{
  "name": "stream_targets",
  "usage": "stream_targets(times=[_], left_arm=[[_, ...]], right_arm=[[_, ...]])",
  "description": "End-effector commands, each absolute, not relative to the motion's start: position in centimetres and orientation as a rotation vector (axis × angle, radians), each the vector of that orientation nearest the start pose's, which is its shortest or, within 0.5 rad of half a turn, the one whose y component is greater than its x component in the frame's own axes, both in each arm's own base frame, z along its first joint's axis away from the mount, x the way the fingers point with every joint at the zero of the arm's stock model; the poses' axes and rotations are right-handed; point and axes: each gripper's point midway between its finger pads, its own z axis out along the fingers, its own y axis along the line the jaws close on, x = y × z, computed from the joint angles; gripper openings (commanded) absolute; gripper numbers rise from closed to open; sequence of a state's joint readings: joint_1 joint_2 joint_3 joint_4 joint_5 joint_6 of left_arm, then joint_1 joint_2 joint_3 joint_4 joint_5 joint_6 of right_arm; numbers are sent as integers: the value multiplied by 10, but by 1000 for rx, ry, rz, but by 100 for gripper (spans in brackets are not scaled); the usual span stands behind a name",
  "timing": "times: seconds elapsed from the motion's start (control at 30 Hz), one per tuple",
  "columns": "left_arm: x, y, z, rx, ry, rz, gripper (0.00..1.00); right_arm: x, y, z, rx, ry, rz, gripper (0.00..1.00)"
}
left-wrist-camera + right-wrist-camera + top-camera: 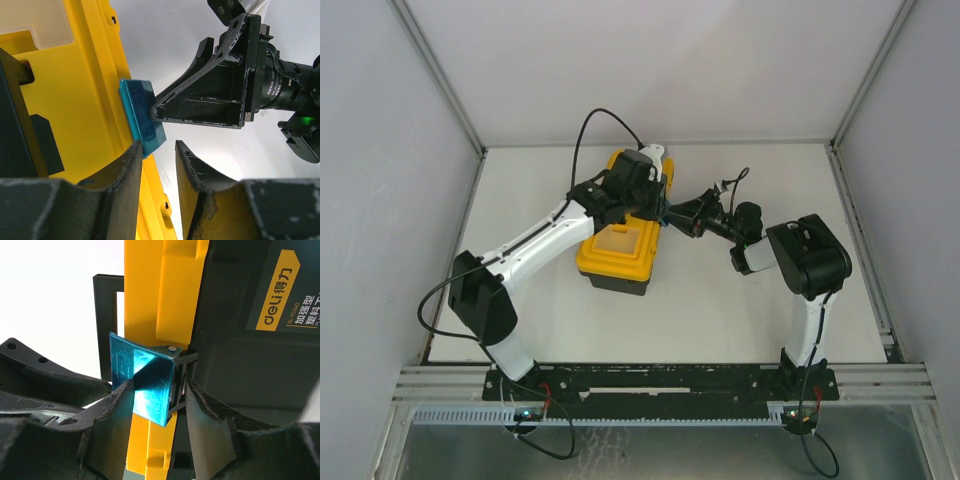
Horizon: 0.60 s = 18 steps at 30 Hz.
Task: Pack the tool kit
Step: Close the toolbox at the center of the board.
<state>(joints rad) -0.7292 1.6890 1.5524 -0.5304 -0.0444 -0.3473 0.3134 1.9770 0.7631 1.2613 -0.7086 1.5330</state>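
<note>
I see a white tabletop (pixel 720 310) between pale walls; my right gripper (pixel 155 390) touches the yellow-lidded black toolbox's (pixel 618 250) teal latch (pixel 142 385); the left gripper (pixel 157 165) stands partly open beside it.

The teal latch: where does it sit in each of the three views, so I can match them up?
Top external: mostly hidden; a sliver of the teal latch on the toolbox's right side, under the left arm.
Left wrist: left of centre, on the yellow lid edge, right pincer touching it.
Right wrist: centre, at that pincer's fingertips.
Shared landmark: the yellow lid.
</note>
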Motion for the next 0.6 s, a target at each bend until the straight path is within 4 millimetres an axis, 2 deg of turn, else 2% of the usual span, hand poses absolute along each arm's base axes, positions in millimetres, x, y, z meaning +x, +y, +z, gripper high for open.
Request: stream_targets(times=[0.0,0.57], left_arm=[[354,-331,238,416,2201,-576,36],[355,-335,228,439,2230,-578,36]], right_arm=[[379,274,167,408,1813,1910,45],[380,272,162,431,1824,1892,46]])
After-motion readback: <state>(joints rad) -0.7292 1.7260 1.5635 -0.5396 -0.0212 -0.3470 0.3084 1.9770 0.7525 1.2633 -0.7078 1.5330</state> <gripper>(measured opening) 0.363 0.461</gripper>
